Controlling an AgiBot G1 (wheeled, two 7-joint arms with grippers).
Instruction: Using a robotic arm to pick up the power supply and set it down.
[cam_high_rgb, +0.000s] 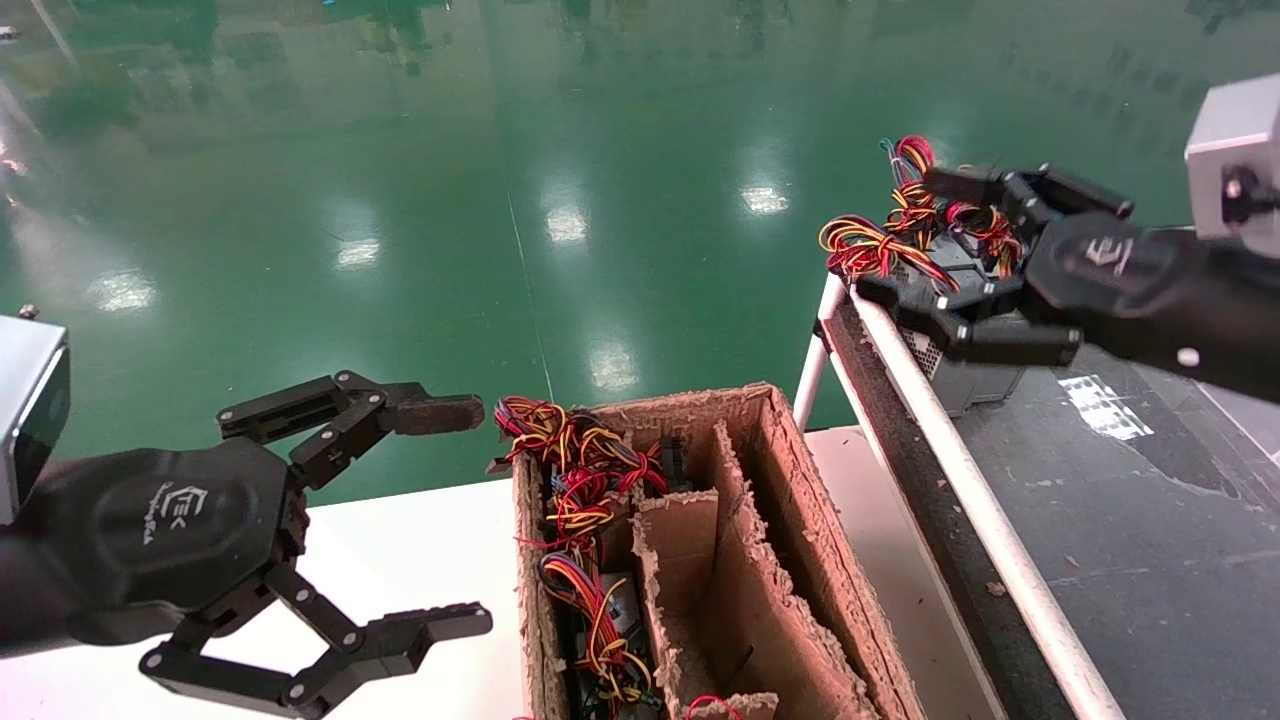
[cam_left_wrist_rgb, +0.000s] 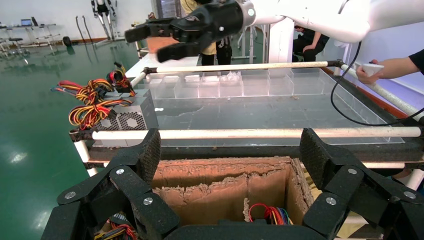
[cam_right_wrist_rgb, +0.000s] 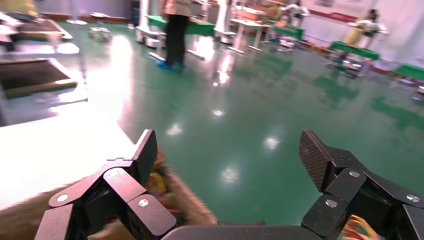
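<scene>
The left gripper (cam_high_rgb: 455, 515) is held high at the left over the white table (cam_high_rgb: 420, 540), its hexagonal palm facing up. Its jaws stand wide apart with nothing between them, the fingertips pointing toward the cardboard box (cam_high_rgb: 790, 450) just beside it.

The box stands on the white table with ragged cardboard dividers splitting it into long compartments. The compartment nearest the left gripper is packed with bundles of red, yellow and orange wires (cam_high_rgb: 575, 470), and dark units lie partly hidden under them. The middle and right compartments show mostly bare cardboard.

Right of the box runs a white rail (cam_high_rgb: 960, 470) edging a raised black-topped bench (cam_high_rgb: 1150, 520). The power supply (cam_high_rgb: 960, 380) sits on the far left corner of this bench, right against the rail. It is a grey metal box with a perforated side, and its wire bundle (cam_high_rgb: 870, 245) spills over the corner toward the green floor (cam_high_rgb: 400, 200).

The right gripper (cam_high_rgb: 905, 240) reaches in from the right. In the head view its black fingers seem to frame the power supply. The left wrist view, however, shows the right gripper (cam_left_wrist_rgb: 148, 44) raised above and beyond the power supply (cam_left_wrist_rgb: 131, 119), clear of it, with the jaws apart and gripping nothing. The right wrist view also shows the two fingers spread, with only blurred floor between them
</scene>
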